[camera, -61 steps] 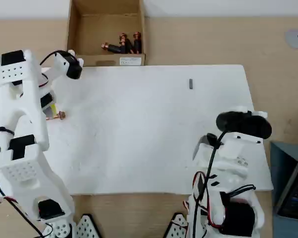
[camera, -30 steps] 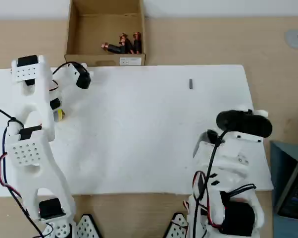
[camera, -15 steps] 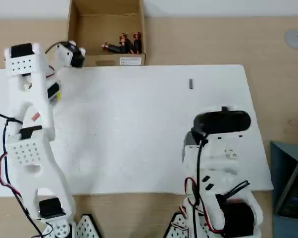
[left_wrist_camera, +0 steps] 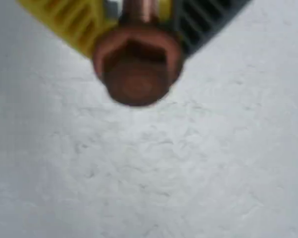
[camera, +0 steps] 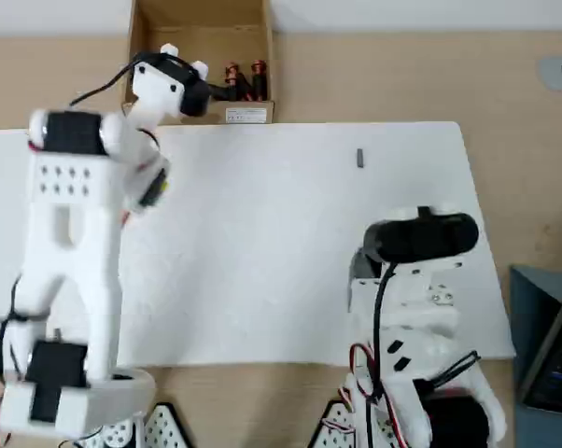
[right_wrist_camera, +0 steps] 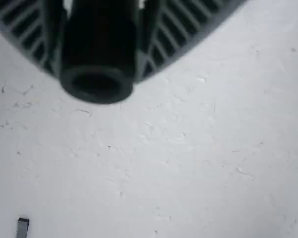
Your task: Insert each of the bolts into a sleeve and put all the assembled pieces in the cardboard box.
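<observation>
My left gripper [left_wrist_camera: 138, 12] is shut on a copper bolt [left_wrist_camera: 137, 69], hex head facing the wrist camera, above the white mat [left_wrist_camera: 154, 173]. From above, the left arm [camera: 76, 215] stretches over the mat's left side, a yellow finger [camera: 158, 189] peeking out beneath it. My right gripper [right_wrist_camera: 99, 15] is shut on a black sleeve [right_wrist_camera: 98, 62] whose open end faces the camera. The right arm [camera: 419, 238] stands over the mat's right half. The cardboard box [camera: 169, 37] sits beyond the mat's far left, with several assembled pieces [camera: 244, 82] inside.
A small dark piece [camera: 360, 158] lies on the mat [camera: 262, 243] near its far edge, seen too in the right wrist view [right_wrist_camera: 23, 227]. The left arm's black cable joint [camera: 174, 79] overlaps the box front. A dark device [camera: 547, 345] sits at the right edge.
The left arm rose from the mat's left edge with the bolt and swung right, toward the box. The right arm shifted slightly left.
</observation>
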